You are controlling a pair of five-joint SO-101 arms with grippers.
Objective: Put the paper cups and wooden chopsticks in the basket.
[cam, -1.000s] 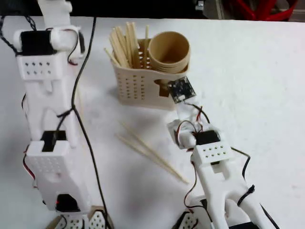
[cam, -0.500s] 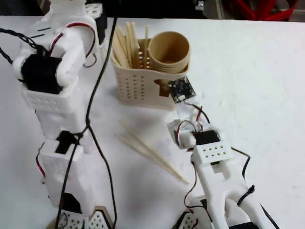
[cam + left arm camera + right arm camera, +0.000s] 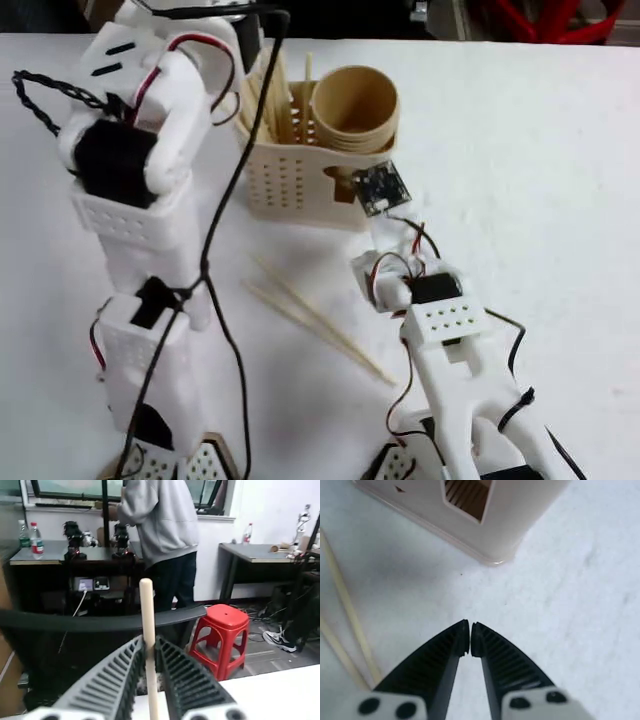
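Pale wood is what this step is about: the left jaws pinch one wooden chopstick (image 3: 146, 605) between their ribbed black faces. The stick stands upright out of them, round and smooth, with a blunt end. The left arm (image 3: 130, 190) is raised just beside the basket (image 3: 290, 185), so I judge that the step in hand is carrying this stick to the basket. The next move calls for bringing it over the open top, beside the bundle of chopsticks (image 3: 262, 100) that already leans inside, and then spreading the jaws so that it slides in. The stick is thin and light, so it may tip out if it is released too high.

The basket is cream plastic and rectangular, its walls pierced by rows of small holes and by a handle cut-out. A stack of paper cups (image 3: 355, 105), tan and round, sits in its other side. Two loose chopsticks (image 3: 315, 320) lie nearly parallel on the white worktop (image 3: 540, 180), between the basket and the right arm (image 3: 450, 330). The right jaws are pressed together on nothing, low over the worktop, near the basket's corner.
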